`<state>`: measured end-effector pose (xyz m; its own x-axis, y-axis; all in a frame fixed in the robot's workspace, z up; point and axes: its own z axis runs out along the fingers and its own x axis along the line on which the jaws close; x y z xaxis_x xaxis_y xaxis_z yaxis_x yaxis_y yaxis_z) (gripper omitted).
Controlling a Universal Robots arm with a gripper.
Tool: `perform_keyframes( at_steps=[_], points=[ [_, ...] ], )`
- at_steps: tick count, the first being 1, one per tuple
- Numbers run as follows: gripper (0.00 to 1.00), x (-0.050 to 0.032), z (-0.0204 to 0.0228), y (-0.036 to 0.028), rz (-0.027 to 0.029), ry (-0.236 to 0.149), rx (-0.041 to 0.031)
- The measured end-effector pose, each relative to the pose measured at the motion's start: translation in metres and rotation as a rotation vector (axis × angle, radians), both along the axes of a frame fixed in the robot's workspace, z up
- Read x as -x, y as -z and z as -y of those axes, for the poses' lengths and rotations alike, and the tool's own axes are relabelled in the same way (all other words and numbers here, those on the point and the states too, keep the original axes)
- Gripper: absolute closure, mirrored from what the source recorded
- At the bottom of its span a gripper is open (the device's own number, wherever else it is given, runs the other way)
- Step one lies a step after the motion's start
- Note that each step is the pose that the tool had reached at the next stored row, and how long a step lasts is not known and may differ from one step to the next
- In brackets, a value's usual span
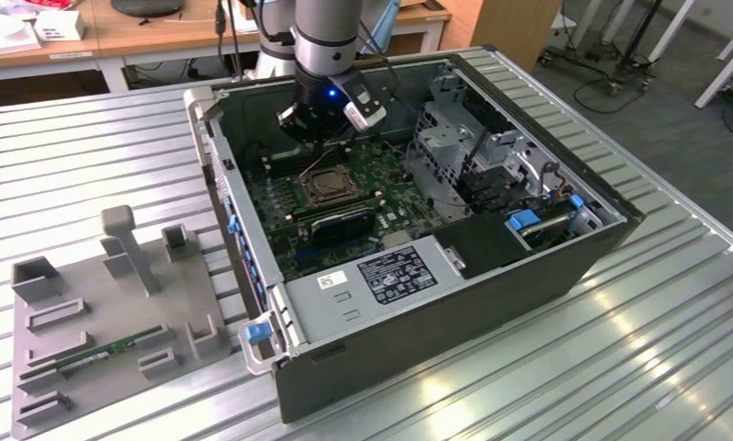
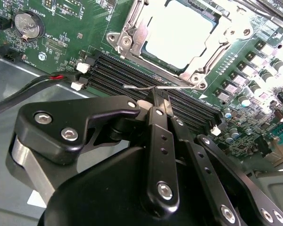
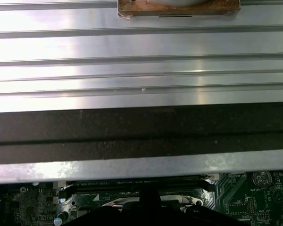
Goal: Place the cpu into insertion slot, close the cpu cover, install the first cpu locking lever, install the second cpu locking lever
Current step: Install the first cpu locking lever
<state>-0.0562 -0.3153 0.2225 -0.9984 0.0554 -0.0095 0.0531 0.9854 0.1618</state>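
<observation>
The insertion slot (image 1: 323, 186) sits on the green board inside the open computer case. In the second wrist view the cpu (image 2: 179, 33) lies in the slot, its pale metal face showing through the cut-out of the cpu cover (image 2: 132, 35), which lies flat over it. A thin wire locking lever (image 2: 137, 87) runs along the socket's edge beside the black memory slots (image 2: 118, 70). My gripper (image 2: 159, 100) is shut, its black fingertips touching that lever. In the exterior view the gripper (image 1: 321, 133) hangs just behind the slot.
The case wall (image 1: 226, 175) and the drive cage (image 1: 458, 138) flank the board. Red and black cables (image 2: 37, 84) lie close to the gripper. On the exterior view's left a grey fixture (image 1: 109, 322) holds a green memory stick (image 1: 103, 354). The ribbed metal table (image 3: 141, 70) surrounds the case.
</observation>
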Motion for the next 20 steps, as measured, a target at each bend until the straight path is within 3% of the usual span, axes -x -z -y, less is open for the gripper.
perform_keyframes(
  at_steps=[20],
  points=[
    [0.89, -0.0006, 0.0, 0.005, 0.0001, 0.0, -0.0001]
  ],
)
